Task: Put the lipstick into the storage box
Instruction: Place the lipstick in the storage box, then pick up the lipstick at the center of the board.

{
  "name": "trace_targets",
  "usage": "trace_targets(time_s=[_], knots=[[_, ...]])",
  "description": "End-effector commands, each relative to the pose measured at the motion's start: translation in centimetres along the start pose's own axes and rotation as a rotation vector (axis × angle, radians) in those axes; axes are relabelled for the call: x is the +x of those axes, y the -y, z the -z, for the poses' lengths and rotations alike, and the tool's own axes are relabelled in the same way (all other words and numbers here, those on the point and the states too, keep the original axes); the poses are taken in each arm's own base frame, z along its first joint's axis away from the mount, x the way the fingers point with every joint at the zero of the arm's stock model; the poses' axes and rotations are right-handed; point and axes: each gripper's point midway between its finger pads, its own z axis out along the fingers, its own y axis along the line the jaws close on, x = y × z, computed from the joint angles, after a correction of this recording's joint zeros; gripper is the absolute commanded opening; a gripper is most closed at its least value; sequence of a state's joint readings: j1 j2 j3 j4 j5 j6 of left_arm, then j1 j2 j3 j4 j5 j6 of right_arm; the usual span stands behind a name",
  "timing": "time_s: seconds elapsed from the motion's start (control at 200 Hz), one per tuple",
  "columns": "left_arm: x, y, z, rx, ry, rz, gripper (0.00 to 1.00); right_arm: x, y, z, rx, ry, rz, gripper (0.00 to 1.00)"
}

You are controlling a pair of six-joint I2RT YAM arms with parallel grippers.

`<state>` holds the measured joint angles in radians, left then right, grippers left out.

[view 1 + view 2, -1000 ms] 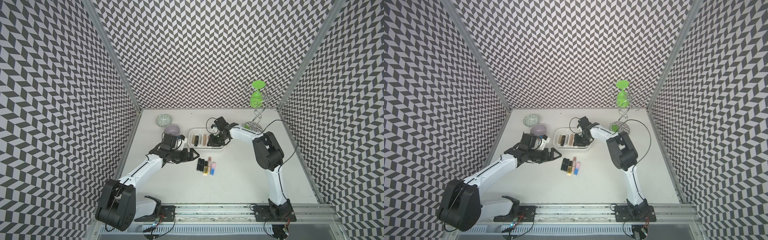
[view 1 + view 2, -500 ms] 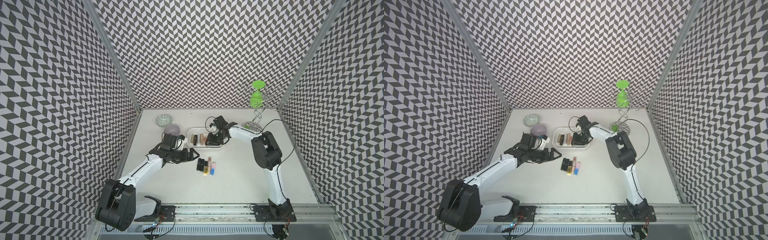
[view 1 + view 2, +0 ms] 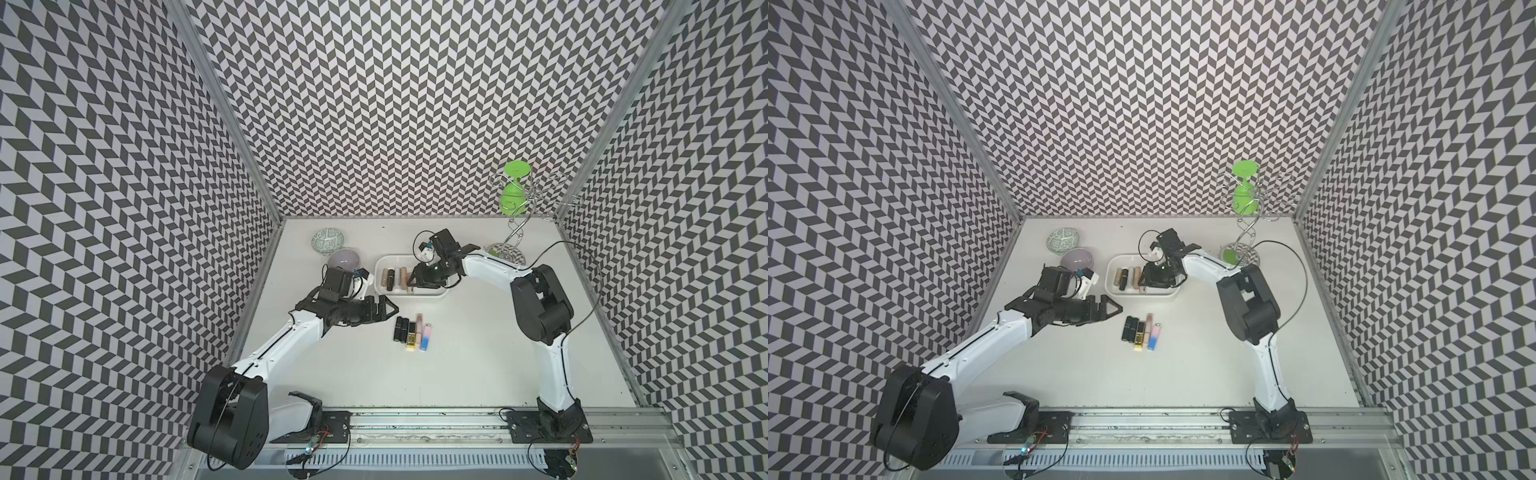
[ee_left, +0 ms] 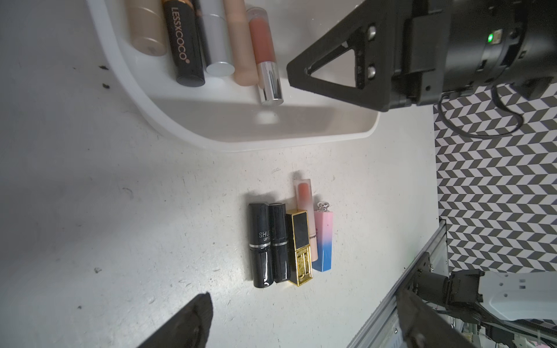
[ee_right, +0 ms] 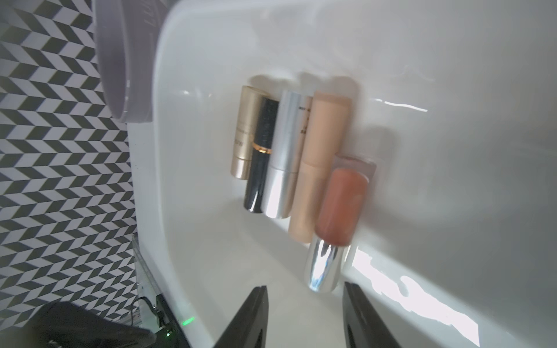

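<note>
The white storage box (image 3: 419,296) (image 3: 1142,296) sits mid-table and holds several lipsticks side by side. The nearest one to my right gripper is a coral lipstick with a silver cap (image 5: 334,220) (image 4: 265,57), lying free on the box floor. My right gripper (image 5: 304,289) (image 3: 419,276) hangs low over the box, open, its fingers just short of that silver cap and touching nothing. Several more lipsticks (image 3: 413,332) (image 4: 289,244) lie in a row on the table in front of the box. My left gripper (image 3: 386,309) (image 4: 304,298) is open and empty, just left of that row.
A lilac bowl (image 3: 344,259) stands against the box's left end, with a green-patterned bowl (image 3: 328,240) behind it. A wire stand holding a green glass (image 3: 515,195) rises at the back right. The arms' rail (image 3: 415,419) runs along the front edge.
My right gripper's jaws have spread apart over the box, and the coral lipstick now lies loose beside the others. The left arm has stayed still.
</note>
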<state>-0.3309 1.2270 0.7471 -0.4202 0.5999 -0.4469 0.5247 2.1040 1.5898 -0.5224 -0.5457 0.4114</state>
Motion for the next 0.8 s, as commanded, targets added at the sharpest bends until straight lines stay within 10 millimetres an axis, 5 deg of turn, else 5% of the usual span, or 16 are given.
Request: trace_targets(time_s=[0.0, 0.165, 0.335, 0.616, 0.791], knots=[[0.2, 0.8, 0.6, 0.036, 0.011, -0.002, 0.99, -1.8, -3.9, 4.8, -0.051, 0.131, 0.071, 0.47], [0.1, 1.6, 1.5, 0.056, 0.037, -0.005, 0.99, -1.0, -6.7, 10.1, -0.085, 0.231, 0.115, 0.51], [-0.2, 2.6, 2.3, 0.076, 0.085, 0.004, 0.99, 1.0, -7.3, 13.6, -0.055, 0.264, 0.149, 0.55], [2.0, 5.1, 1.9, 0.099, 0.054, 0.071, 0.99, 5.3, -7.0, 16.4, -0.034, 0.243, 0.147, 0.57], [3.9, 5.1, 2.0, 0.086, 0.042, 0.080, 0.99, 9.2, -3.7, 15.5, 0.072, 0.211, 0.061, 0.57]])
